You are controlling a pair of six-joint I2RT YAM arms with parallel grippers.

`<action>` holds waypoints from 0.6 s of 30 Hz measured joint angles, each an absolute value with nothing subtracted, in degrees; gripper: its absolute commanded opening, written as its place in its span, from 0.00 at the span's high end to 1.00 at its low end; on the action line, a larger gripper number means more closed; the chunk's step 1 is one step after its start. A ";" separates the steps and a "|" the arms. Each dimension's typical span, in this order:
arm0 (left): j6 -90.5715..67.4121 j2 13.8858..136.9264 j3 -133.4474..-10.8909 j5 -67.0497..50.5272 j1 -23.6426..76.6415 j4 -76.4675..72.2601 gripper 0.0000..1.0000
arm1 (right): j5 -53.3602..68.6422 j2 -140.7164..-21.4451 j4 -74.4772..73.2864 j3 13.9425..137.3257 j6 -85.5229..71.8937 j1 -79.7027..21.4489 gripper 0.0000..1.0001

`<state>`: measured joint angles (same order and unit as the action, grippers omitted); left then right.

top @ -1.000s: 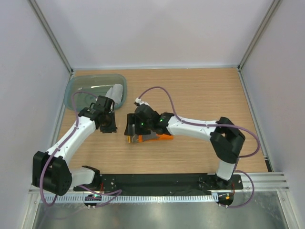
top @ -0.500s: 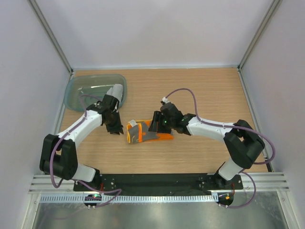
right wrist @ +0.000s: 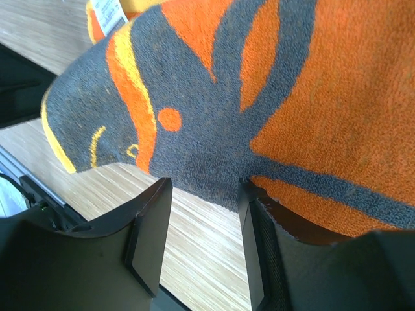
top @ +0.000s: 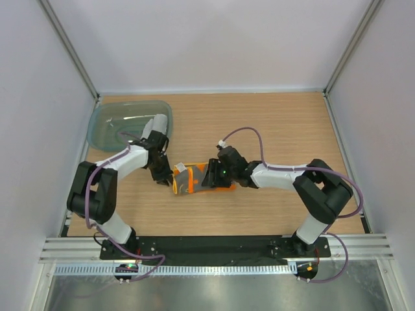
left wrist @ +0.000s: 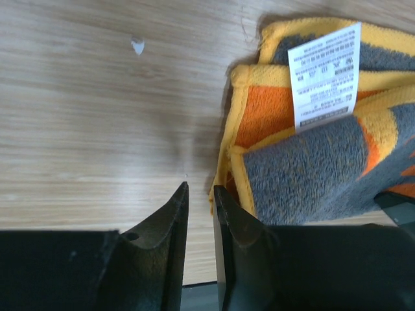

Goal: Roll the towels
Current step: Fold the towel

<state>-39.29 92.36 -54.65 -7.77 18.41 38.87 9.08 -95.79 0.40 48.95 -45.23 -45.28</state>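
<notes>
The orange towel [top: 192, 181] with its grey patterned face lies loosely folded on the table's middle, and its white label [left wrist: 323, 71] is turned up at its left end. My left gripper [top: 167, 178] is low at that end. Its jaws [left wrist: 200, 190] stand a narrow gap apart with only wood between them, and the towel's yellow hem [left wrist: 224, 162] lies just beside the right finger. My right gripper [top: 209, 176] is open at the towel's right part. Its tips [right wrist: 204, 184] are at the towel's edge [right wrist: 259, 78], which rests on the right finger. The light grey towel [top: 155, 124] sits rolled in the tub.
The translucent teal tub [top: 110, 123] stands at the back left, close behind my left arm. Both forearms reach inward low over the wooden table [top: 279, 129]. Grey walls close in the sides and back.
My left gripper moved lower and a little closer to the orange towel's left end. My right gripper drew off the towel to the right, uncovering it, then edged back to its right part.
</notes>
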 measured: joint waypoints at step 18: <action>-39.81 97.97 -66.65 -2.00 18.41 35.73 0.78 | 13.17 -96.42 11.00 42.19 -46.96 -45.19 0.53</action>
